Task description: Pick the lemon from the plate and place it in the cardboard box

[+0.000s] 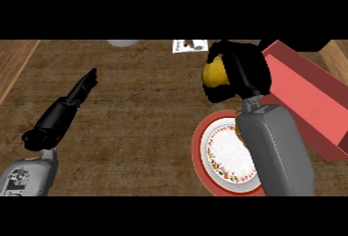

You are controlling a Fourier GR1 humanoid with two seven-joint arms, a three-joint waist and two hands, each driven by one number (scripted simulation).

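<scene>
Right hand (239,69) grips lemon (216,73) above plate (204,152), beside box (306,97).

Kitchen: brown counter (136,138), red-rimmed patterned plate (228,159).

Brown mottled counter top (149,129) bordered by light wooden strips at the left edge (15,60) and upper right corner (336,53).
</scene>
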